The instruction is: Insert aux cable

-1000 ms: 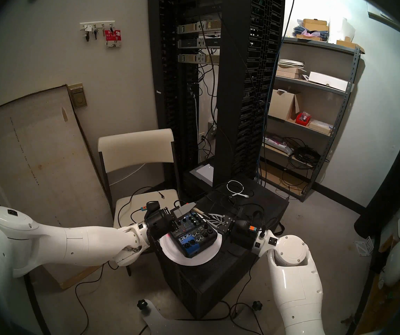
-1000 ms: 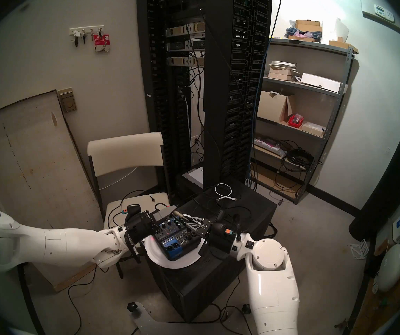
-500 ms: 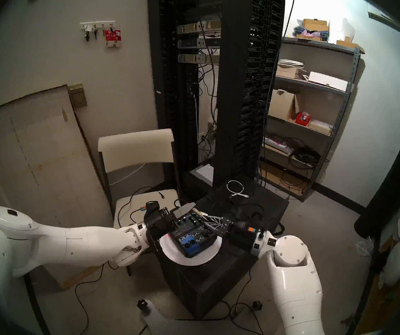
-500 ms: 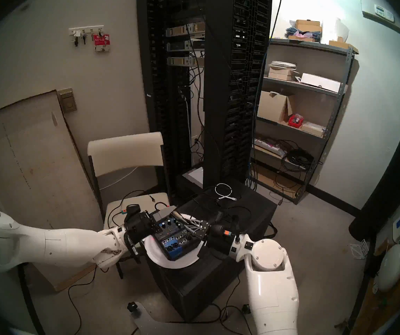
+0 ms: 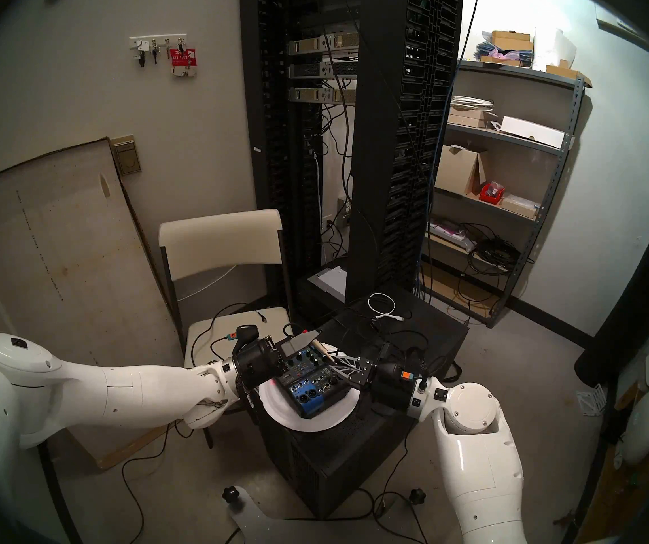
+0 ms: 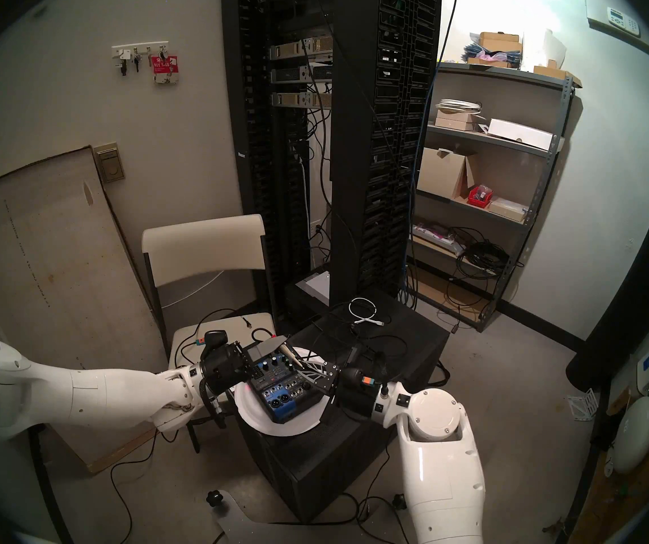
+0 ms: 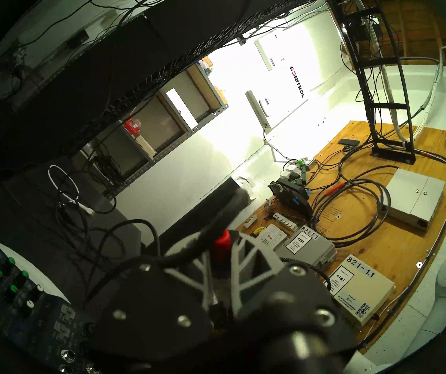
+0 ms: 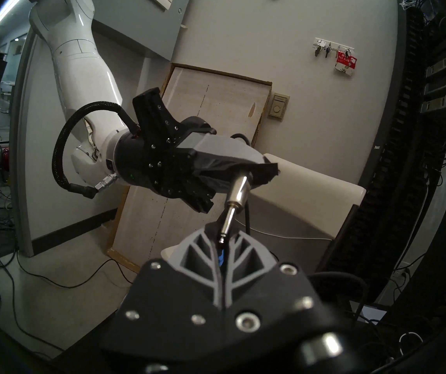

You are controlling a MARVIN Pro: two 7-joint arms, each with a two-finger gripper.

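A white plate (image 5: 272, 407) lies at the near end of the black bench (image 5: 354, 449), and a blue and black audio mixer (image 5: 311, 386) sits on it, knobs up. Above the mixer's far edge the two arms meet from opposite sides. The left claw (image 8: 243, 172) is clamped on the aux cable (image 8: 239, 190), gripping the plug's black body by the red band. The silver jack sticks out, slanting down to the right. Its black cord leaves the back of the plug and trails off to the far side.

The right claw (image 8: 222, 240) faces it with its fingers drawn together. The tip of the jack lies in the notch at their ends, and I cannot tell whether they pinch it.

Farther back on the bench a white coiled cable (image 5: 382, 303) lies among loose black leads. To the far left stands a cream folding chair (image 5: 221, 237). Beyond the bench rises a tall black equipment rack (image 5: 374, 139).
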